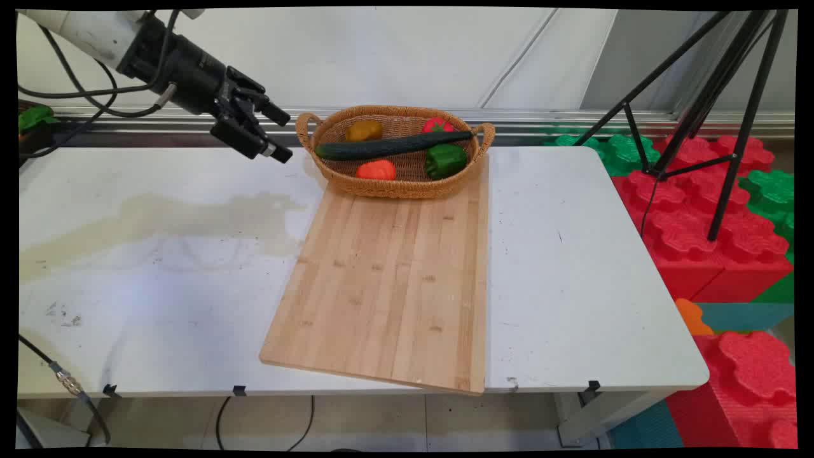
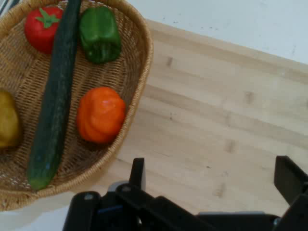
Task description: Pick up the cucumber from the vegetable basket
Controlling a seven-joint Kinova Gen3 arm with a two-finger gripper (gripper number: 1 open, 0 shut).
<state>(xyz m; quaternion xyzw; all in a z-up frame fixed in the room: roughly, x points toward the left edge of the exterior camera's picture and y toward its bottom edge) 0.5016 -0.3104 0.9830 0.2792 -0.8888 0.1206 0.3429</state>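
My gripper [image 1: 283, 135] hangs open and empty in the air just left of a wicker basket [image 1: 394, 186], above the table's back left part. In the basket lie a long dark cucumber [image 1: 388, 146], a red tomato [image 1: 437, 124], a green pepper [image 1: 445, 160], an orange pepper [image 1: 376, 170] and a yellow vegetable [image 1: 364, 130]. In the hand view the gripper [image 2: 213, 175] is over a wooden cutting board [image 2: 216, 120]. There the basket [image 2: 144, 62] lies at upper left with the cucumber [image 2: 55, 96], the orange pepper [image 2: 100, 114], the green pepper [image 2: 99, 33] and the tomato [image 2: 42, 26].
The cutting board [image 1: 388, 286] runs from the basket to the white table's [image 1: 572, 254] near edge and overhangs it slightly. A black tripod [image 1: 699, 95] and red and green foam blocks [image 1: 699, 210] stand off the table's right side. Black cables hang at the left.
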